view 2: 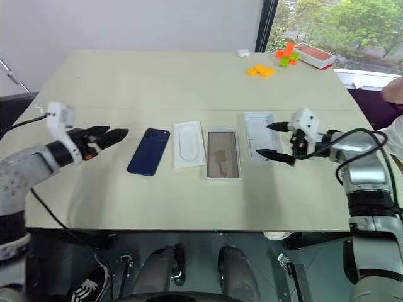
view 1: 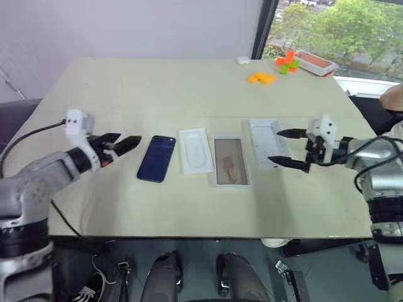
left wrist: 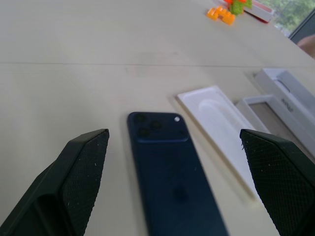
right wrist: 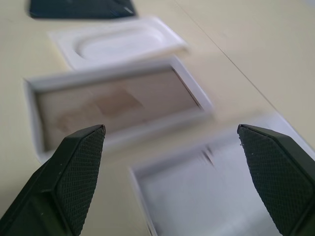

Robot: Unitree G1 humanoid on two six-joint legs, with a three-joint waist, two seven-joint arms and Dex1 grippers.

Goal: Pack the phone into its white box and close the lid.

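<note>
Pale cream table [view 1: 189, 88] fills the scene beside a grey wall and a window, and four flat items are laid in a row across its near half. From the robot's left, the phone [view 1: 157, 158] is seen lying back up, its lens cluster at the far corner; just beside it lies a thin white insert [view 1: 196, 150] with a rounded recess; next comes the white box [view 1: 230, 161], open, with a brownish floor; last is the lid [view 1: 265, 141], lying with its plain inside upward. Small dark lettering is visible on a side wall of the lid in the left wrist view, but it cannot be read. Orange blocks [view 1: 261, 78] and a white-and-red tray [view 1: 316, 62] are set at the far right corner. The left gripper [view 1: 123, 144] is held low and roughly level, pointed at the phone from the left, with its jaws spread wide and nothing between them. The right gripper [view 1: 284, 148] is reached in from the right over the lid's near end, jaws likewise wide apart and empty.
</note>
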